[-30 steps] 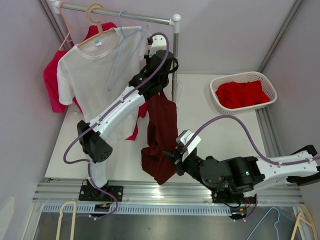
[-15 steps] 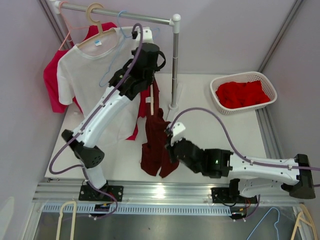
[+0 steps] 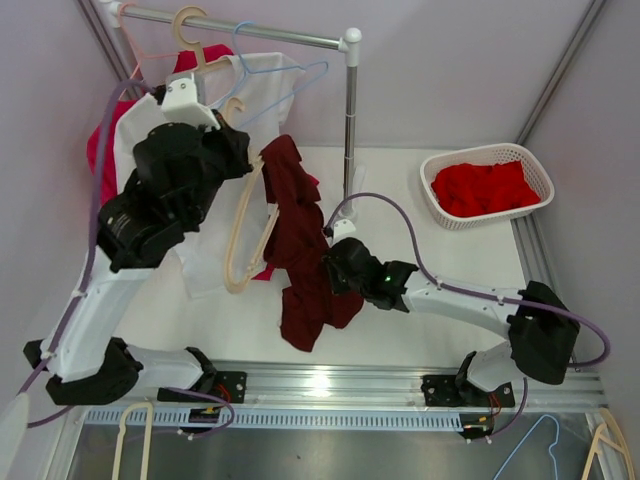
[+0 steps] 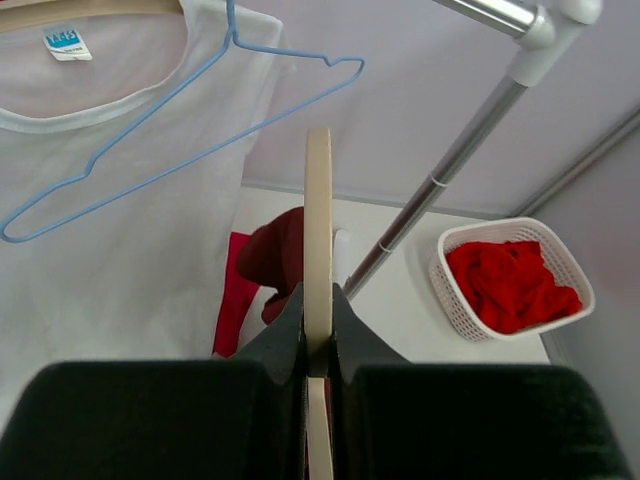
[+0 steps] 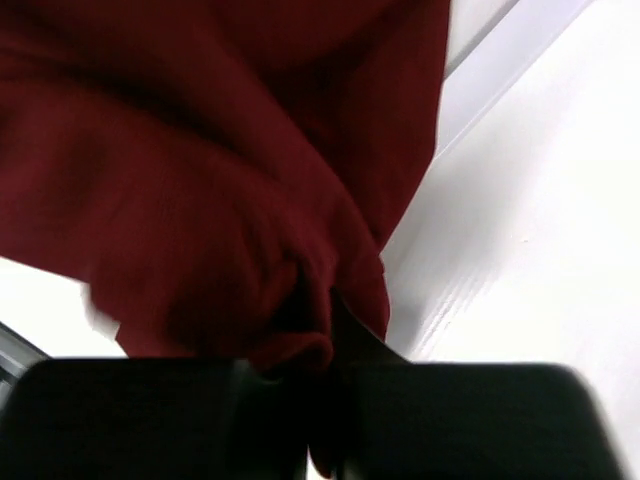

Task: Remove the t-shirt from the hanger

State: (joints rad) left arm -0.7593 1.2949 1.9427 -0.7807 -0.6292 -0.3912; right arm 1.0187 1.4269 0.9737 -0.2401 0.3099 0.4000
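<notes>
The dark red t-shirt (image 3: pixel 300 250) hangs in a twisted bunch over the table, its top still draped on one arm of the cream hanger (image 3: pixel 245 235). My left gripper (image 3: pixel 240 150) is shut on that hanger near its neck and holds it tilted, off the rail. The left wrist view shows the hanger (image 4: pixel 318 210) edge-on between my closed jaws (image 4: pixel 318 335), with the t-shirt (image 4: pixel 280 250) beyond. My right gripper (image 3: pixel 335 270) is shut on a fold of the t-shirt's lower half. In the right wrist view the cloth (image 5: pixel 200 150) fills the upper left of the frame and bunches into the jaws (image 5: pixel 320 345).
A white t-shirt (image 3: pixel 262 72) on a wooden hanger, an empty blue hanger (image 3: pixel 290 85) and a pink-red garment (image 3: pixel 100 170) hang on the rail (image 3: pixel 260 33). Its post (image 3: pixel 349 130) stands behind the t-shirt. A white basket (image 3: pixel 532 165) of red clothes sits right.
My left arm has swung left and toward the camera, carrying the cream hanger away from the rail. The right gripper has moved down with the cloth, stretching the t-shirt.
</notes>
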